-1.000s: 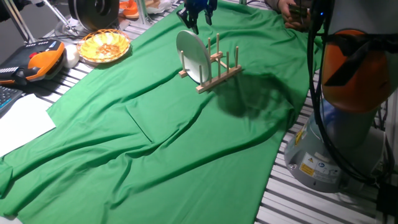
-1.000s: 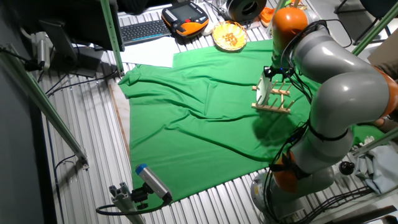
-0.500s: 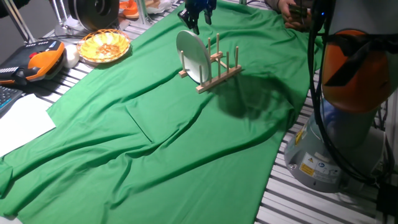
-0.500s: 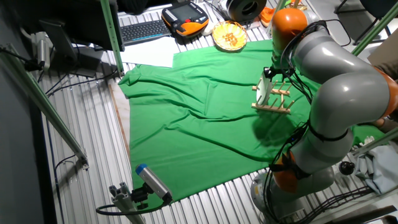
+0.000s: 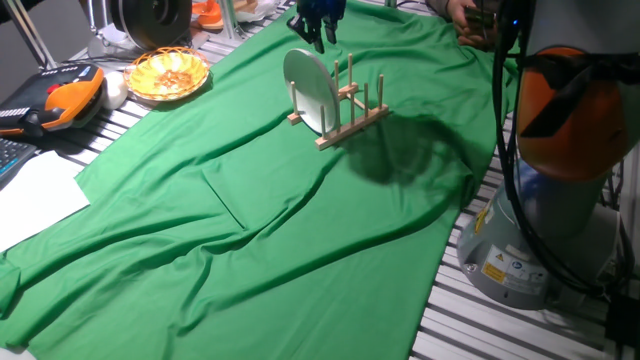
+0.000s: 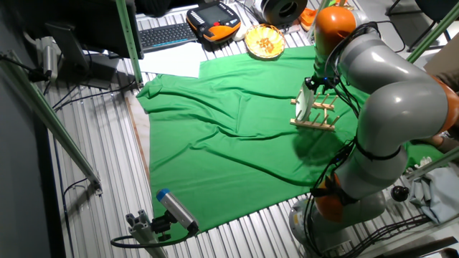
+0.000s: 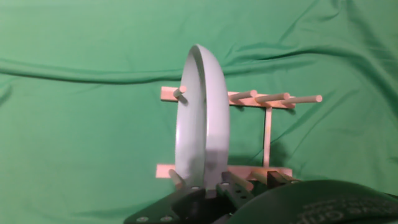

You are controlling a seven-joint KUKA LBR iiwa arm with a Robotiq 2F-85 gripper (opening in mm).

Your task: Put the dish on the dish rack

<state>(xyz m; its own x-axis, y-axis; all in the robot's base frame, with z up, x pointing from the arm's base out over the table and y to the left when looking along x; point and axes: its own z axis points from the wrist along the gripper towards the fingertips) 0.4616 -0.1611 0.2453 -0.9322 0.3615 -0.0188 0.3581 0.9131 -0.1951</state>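
Gripper (image 5: 318, 28) sits above the dish (image 5: 309, 91), clear of the rim; fingers look apart and hold nothing. Dish stands on edge in the end slot of the dish rack (image 5: 345, 108), leaning on the pegs, on the green cloth (image 5: 250, 210). Placement looks done. Versus a second ago: hand is at the same height, dish and rack unmoved. To the right, remaining slots are empty.

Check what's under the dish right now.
The dish stands on edge in the rack, between pegs, on the green cloth. Its bottom edge is hidden behind the tool.
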